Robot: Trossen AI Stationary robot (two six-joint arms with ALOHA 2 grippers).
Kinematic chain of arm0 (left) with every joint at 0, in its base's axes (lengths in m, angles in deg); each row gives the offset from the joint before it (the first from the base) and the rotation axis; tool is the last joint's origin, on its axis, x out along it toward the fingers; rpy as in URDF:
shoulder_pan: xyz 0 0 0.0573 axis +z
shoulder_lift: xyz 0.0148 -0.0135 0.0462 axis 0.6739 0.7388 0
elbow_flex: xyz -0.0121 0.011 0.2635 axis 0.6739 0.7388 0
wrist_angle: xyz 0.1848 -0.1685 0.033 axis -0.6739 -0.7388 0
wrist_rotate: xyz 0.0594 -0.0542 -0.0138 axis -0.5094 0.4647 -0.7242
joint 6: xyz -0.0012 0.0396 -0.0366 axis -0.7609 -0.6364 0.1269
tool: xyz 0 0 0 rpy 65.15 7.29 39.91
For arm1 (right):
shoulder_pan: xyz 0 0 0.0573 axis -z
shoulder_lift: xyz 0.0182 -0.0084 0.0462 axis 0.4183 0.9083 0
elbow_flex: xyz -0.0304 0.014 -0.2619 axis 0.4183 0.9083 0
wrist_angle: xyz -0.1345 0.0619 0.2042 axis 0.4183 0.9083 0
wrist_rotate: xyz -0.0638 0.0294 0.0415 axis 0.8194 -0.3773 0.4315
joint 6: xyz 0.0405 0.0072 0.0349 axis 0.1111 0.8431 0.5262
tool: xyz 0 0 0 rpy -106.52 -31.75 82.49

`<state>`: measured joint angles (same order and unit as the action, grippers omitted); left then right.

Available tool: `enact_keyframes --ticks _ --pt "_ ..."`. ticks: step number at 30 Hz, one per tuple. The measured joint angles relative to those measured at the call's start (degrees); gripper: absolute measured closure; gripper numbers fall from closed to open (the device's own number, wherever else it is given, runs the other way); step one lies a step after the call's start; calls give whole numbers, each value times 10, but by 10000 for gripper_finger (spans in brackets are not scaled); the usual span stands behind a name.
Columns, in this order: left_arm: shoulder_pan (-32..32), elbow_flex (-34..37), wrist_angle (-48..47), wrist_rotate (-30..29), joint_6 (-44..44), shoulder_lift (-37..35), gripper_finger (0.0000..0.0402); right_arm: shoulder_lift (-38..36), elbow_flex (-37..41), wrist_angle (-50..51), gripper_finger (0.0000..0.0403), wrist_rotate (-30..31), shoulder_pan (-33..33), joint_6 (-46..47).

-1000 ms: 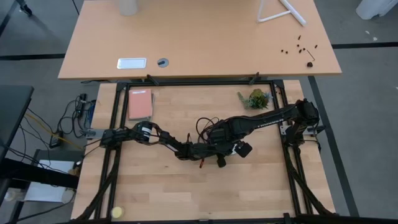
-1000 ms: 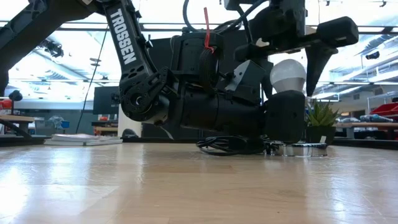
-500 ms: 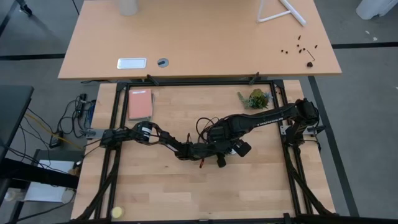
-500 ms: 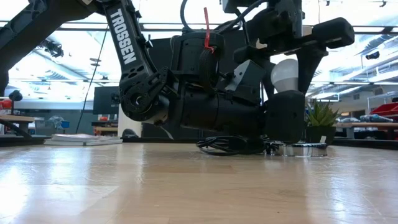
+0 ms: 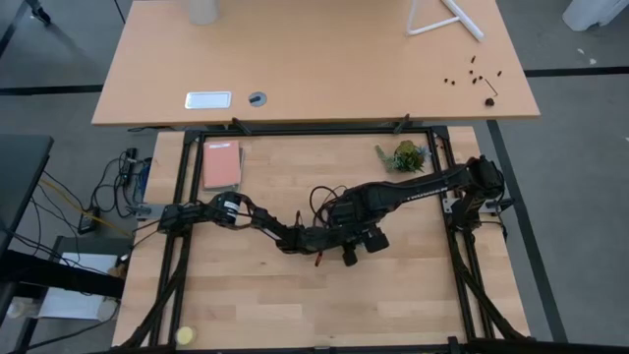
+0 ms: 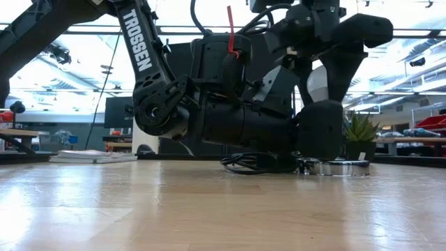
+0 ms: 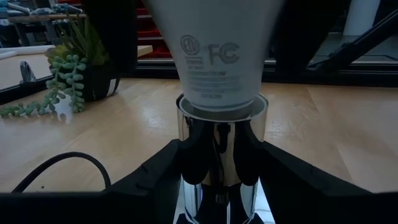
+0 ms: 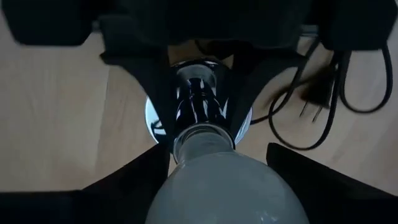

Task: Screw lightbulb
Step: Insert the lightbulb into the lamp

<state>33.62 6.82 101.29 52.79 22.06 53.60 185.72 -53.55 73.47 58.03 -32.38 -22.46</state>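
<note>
Both grippers meet at the middle of the wooden table [image 5: 246, 295], around one lamp holder. From the left wrist view, the left gripper [image 7: 217, 180] has its two dark fingers [image 7: 158, 171] pressed on both sides of the shiny chrome socket [image 7: 219, 155], so it is clamped on the socket stem and holds it upright. In the low view this gripper [image 6: 317, 139] lies low, just above the round silvery base disc [image 6: 334, 167] that rests on the table.

Directly above the left gripper, the right gripper [image 8: 214, 168] comes down from the top. Its fingers [image 8: 130, 180] stand on both sides of the lightbulb [image 8: 217, 186], and in the low view they cover most of the bulb [image 6: 317, 80]; it is grasping the bulb. The lightbulb sits with its narrow end in the top opening of the socket, standing upright, between the two fingers of the right gripper and just over the fingers of the left one.

Beside the socket, on the same side as the left gripper's arm, a black cord [image 8: 317, 118] with a plug lies in loops on the table. Farther behind, near the frame corner, stands a small green plant [image 5: 405, 155].
</note>
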Motion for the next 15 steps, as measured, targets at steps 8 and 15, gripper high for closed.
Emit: enact_keyframes --ticks 8,15 --pt "0 0 2 1 0 0 202 -3 17 -16 136 12 -12 125" --pt "0 0 2 -2 1 0 202 -2 18 -21 136 20 -15 210"
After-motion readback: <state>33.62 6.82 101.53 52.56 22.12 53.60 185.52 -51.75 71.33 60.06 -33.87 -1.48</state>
